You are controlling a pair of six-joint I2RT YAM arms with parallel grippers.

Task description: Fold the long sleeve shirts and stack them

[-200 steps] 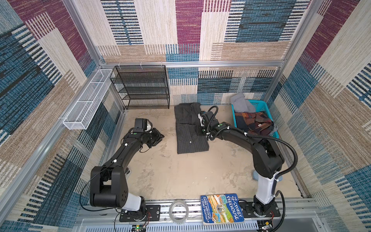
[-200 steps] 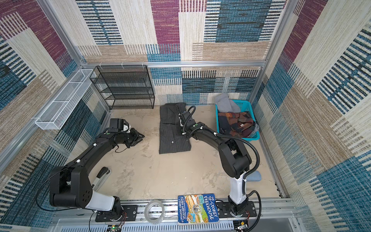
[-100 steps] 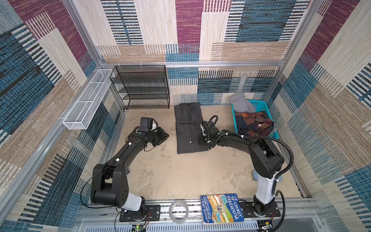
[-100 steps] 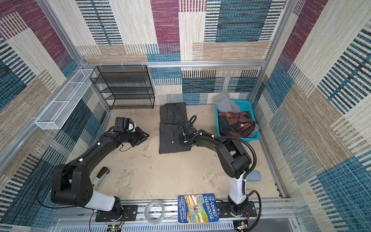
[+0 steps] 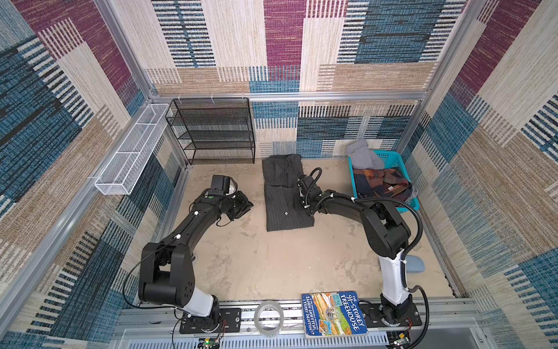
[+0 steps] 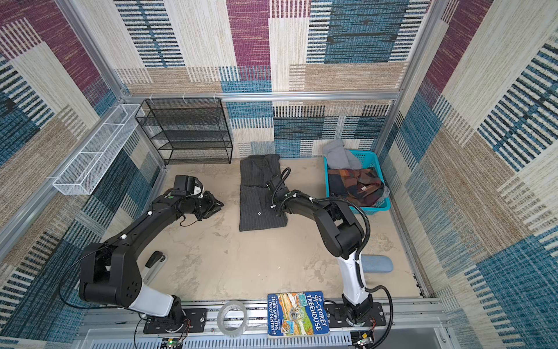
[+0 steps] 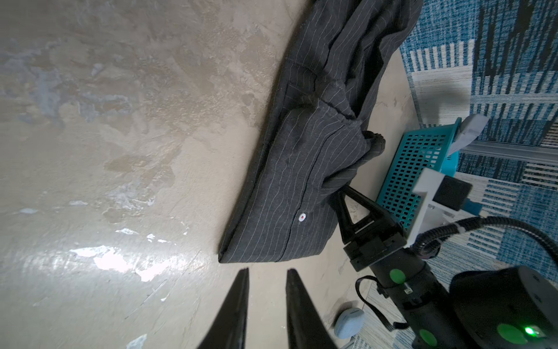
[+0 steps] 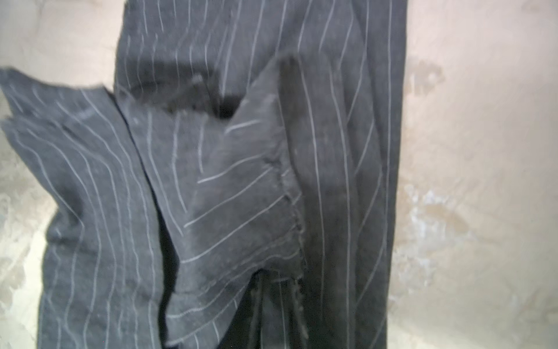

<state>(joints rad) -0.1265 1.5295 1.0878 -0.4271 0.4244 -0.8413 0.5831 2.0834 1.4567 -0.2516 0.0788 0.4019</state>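
Observation:
A charcoal pinstriped long sleeve shirt (image 5: 282, 199) (image 6: 259, 196) lies on the table as a long narrow strip, collar towards the back wall. My right gripper (image 5: 303, 207) (image 6: 276, 209) sits low at the strip's right edge. In the right wrist view it (image 8: 277, 279) is shut on a raised fold of the shirt (image 8: 226, 187). The left wrist view shows a right finger (image 7: 347, 196) reaching into the cloth (image 7: 302, 145). My left gripper (image 5: 246, 208) (image 6: 218, 206) hovers left of the shirt. Its jaws (image 7: 267, 270) stand slightly open and empty, just short of the near corner.
A teal basket (image 5: 391, 158) at the back right holds a grey garment (image 5: 360, 155) and a plaid one (image 5: 382, 181). At the back left are a black mesh shelf (image 5: 214, 130) and a white wire tray (image 5: 133, 151). On the front rail are a book (image 5: 332, 314) and a tape roll (image 5: 268, 317).
My right gripper came down onto the shirt's right edge and closed on the cloth. My left gripper moved a little to the right, nearer the shirt.

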